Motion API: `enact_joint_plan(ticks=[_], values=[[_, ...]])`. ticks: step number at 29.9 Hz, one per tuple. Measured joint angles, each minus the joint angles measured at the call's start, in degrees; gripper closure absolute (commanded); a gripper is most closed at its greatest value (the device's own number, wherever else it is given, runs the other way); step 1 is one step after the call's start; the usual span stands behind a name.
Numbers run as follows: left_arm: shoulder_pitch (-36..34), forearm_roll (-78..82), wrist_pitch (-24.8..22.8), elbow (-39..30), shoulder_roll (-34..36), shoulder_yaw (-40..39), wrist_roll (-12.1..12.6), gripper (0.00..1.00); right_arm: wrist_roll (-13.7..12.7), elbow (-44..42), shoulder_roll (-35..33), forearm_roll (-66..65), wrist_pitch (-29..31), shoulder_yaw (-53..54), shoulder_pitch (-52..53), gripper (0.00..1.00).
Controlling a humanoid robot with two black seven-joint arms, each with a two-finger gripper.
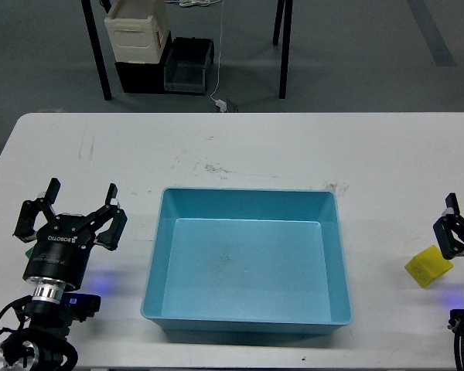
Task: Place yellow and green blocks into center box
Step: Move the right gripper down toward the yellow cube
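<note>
Left gripper [81, 193] spread wide, holding nothing; right gripper [452, 226], cannot tell, beside yellow block [428, 267]. Blue tray [247, 199] on white surface [255, 147] holds nothing.

Partly concealed or cropped: green block [29, 253], only a sliver showing behind the left gripper [80, 202]; right gripper [454, 224], cut by the right edge, finger spread indeterminate, overlapping the yellow block [428, 267]; cream container [138, 31] at far left, cropped by the top edge.

tray [247, 321] centre of table [240, 147], block [428, 267] right
</note>
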Motion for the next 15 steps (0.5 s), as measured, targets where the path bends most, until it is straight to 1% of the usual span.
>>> enact_joint_plan(ticks=[10, 15], values=[[1.1, 0.1, -0.3, 0.0, -0.2, -0.2, 0.0, 0.00, 0.1, -0.4, 0.0, -0.3, 0.5, 0.7, 0.1, 0.00], [1.2, 0.2, -0.4, 0.1, 0.1, -0.2, 0.0, 0.00, 0.0, -2.1, 0.0, -3.0, 0.8, 0.8, 0.8, 0.00]])
